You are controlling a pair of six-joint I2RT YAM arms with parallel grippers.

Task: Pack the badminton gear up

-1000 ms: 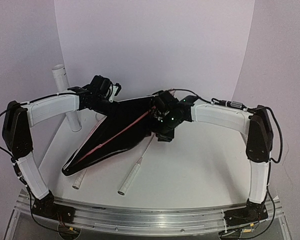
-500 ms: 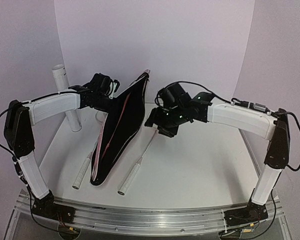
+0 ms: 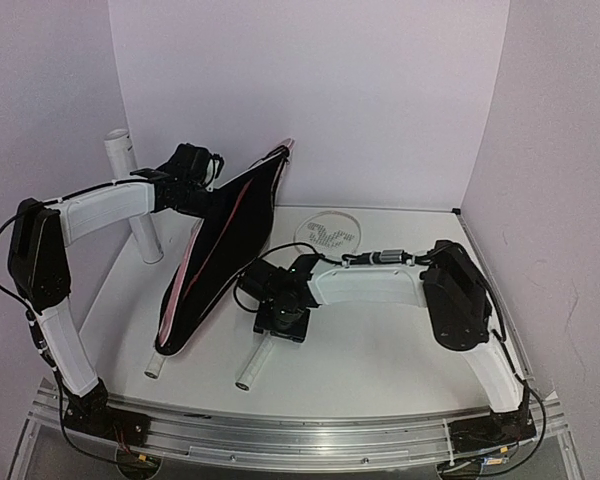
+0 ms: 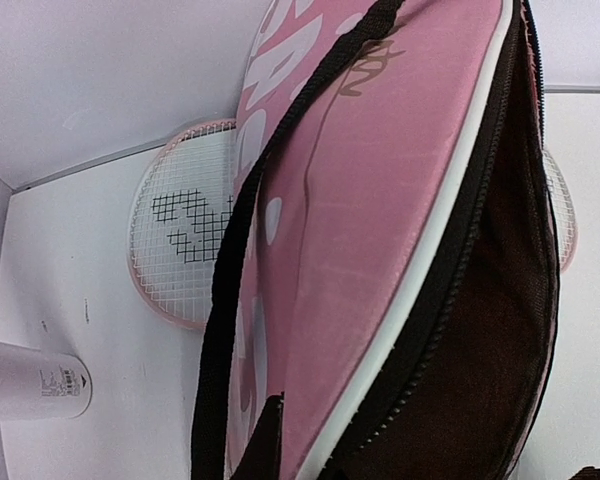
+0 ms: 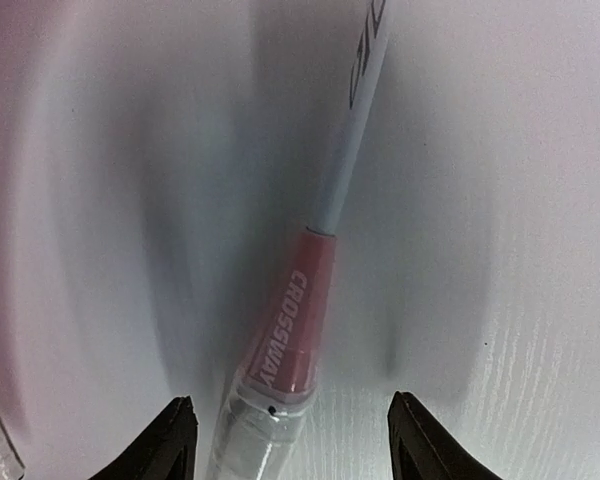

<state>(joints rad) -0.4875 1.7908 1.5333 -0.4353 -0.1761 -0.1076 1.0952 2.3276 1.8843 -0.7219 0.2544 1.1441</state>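
My left gripper (image 3: pixel 216 192) is shut on the rim of the long pink bag (image 3: pixel 220 250) and holds it up on edge, its dark inside open. One dark finger (image 4: pixel 265 440) shows against the pink cloth (image 4: pixel 380 200). One racket lies on the table, head (image 3: pixel 327 235) far, white handle (image 3: pixel 252 368) near. My right gripper (image 3: pixel 280 325) is open low over that handle; in the right wrist view its fingertips (image 5: pixel 172 440) straddle the pink CROSSWAY cone (image 5: pixel 285 330). A second racket handle (image 3: pixel 160 358) sticks out under the bag, and its head (image 4: pixel 180 230) shows behind it. No shuttlecocks are in view.
The tall white tube (image 3: pixel 122 160) stands at the back left behind my left arm and also shows in the left wrist view (image 4: pixel 30 380). White walls close the back and both sides of the table (image 3: pixel 400 340).
My right gripper swung down and left to the racket handle. The bag swung round, still hanging on edge from my left gripper.
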